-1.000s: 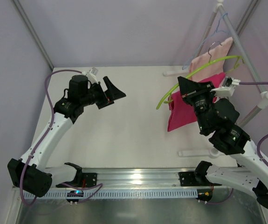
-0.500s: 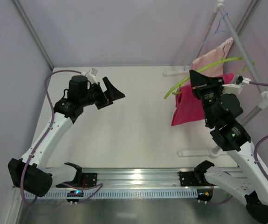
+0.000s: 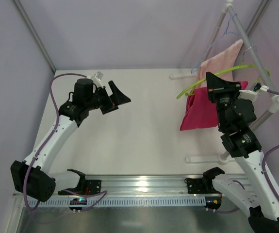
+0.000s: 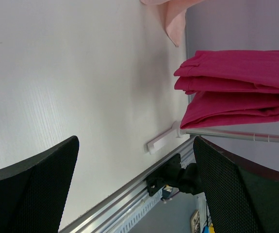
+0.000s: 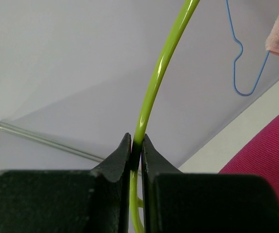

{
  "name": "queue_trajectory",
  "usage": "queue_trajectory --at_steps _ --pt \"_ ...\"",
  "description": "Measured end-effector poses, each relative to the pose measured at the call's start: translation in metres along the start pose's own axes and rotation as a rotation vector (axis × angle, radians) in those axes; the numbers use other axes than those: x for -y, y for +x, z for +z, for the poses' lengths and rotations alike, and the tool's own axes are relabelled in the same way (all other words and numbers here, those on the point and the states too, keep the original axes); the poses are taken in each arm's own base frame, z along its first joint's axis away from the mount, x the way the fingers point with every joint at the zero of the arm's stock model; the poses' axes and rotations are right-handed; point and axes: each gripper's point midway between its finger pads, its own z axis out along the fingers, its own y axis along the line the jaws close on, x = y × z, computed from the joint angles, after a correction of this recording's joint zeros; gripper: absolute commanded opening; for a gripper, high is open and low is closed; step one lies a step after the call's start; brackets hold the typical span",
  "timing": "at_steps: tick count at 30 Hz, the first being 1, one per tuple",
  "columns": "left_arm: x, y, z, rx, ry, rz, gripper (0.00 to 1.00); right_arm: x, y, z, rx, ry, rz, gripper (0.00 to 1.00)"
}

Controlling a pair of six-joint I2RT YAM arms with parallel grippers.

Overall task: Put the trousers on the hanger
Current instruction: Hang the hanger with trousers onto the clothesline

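Observation:
The magenta trousers [image 3: 202, 112] hang folded over the lime-green hanger [image 3: 197, 83] at the right, above the table. My right gripper [image 3: 211, 81] is shut on the hanger's green bar [image 5: 151, 92] and holds it up near the drying rack. The trousers also show in the right wrist view [image 5: 270, 155] and in the left wrist view [image 4: 236, 92]. My left gripper [image 3: 122, 99] is open and empty, held above the left part of the table, its fingers [image 4: 27, 189] wide apart.
A white drying rack [image 3: 248, 41] stands at the right with a salmon towel [image 3: 221, 58] and a light-blue wire hanger [image 3: 226, 31] on it. Its white feet [image 3: 205, 158] lie on the table. A metal rail [image 3: 139, 183] runs along the near edge.
My right gripper has moved the hanger and trousers to the right, toward the rack. The left arm has barely moved.

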Motion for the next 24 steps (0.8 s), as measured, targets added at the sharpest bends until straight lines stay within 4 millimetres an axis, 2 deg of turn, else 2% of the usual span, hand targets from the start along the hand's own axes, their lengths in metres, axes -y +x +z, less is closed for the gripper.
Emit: queue_trajectory --at_steps 8,14,24 --pt "-0.004 0.001 0.004 -0.007 -0.006 -0.005 1.0 0.008 -0.014 0.002 0.029 -0.006 0.036 0.04" --pt "-0.004 0.0 0.007 -0.007 -0.002 -0.007 1.0 0.018 -0.014 0.002 0.021 0.008 0.037 0.04" --pt "-0.008 0.004 0.013 -0.019 0.003 -0.028 1.0 0.032 -0.015 -0.008 0.03 0.038 0.113 0.04"
